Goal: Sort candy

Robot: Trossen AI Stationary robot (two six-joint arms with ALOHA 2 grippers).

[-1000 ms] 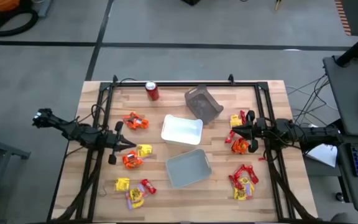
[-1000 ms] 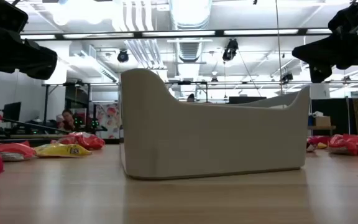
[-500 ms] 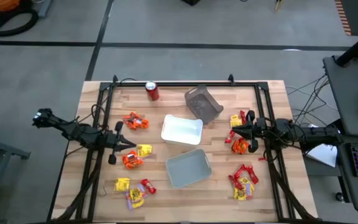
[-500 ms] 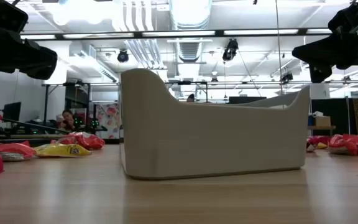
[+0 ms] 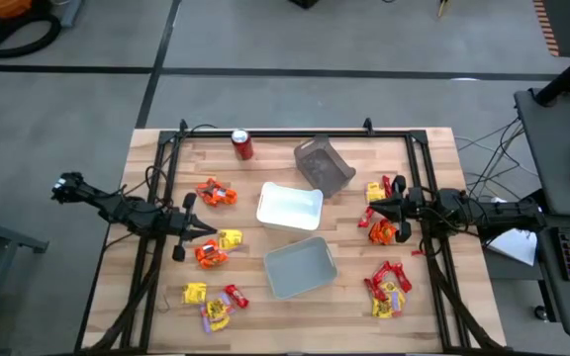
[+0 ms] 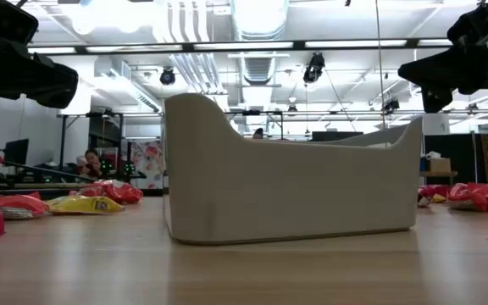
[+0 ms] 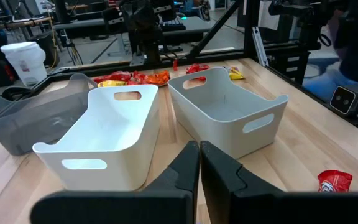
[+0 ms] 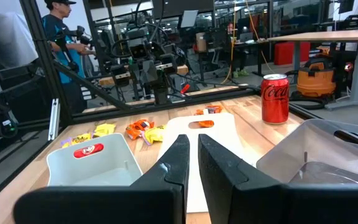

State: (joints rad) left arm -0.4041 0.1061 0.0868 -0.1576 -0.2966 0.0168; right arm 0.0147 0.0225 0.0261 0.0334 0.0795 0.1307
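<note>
The candy lies on the table in loose heaps of orange, red and yellow wrappers: on the left half point(image 5: 216, 192), point(image 5: 212, 254), point(image 5: 214, 305), and on the right half point(image 5: 376, 190), point(image 5: 382, 232), point(image 5: 388, 287). My left gripper point(image 5: 209, 233) point(image 7: 199, 146) hovers shut beside the left heaps and points toward the trays. One yellow sweet point(image 7: 335, 180) lies close to it. My right gripper point(image 5: 368, 210) point(image 8: 193, 138) hovers shut between the two upper right heaps. It also points toward the trays. Neither gripper holds anything.
Three trays stand in the table's middle: a white one point(image 5: 289, 207), a grey-blue one point(image 5: 301, 267) nearer the front edge, and a dark grey one point(image 5: 324, 165) turned askew toward the far edge. A red soda can point(image 5: 242, 144) stands upright at the far edge. A black frame point(image 5: 265, 133) borders the table.
</note>
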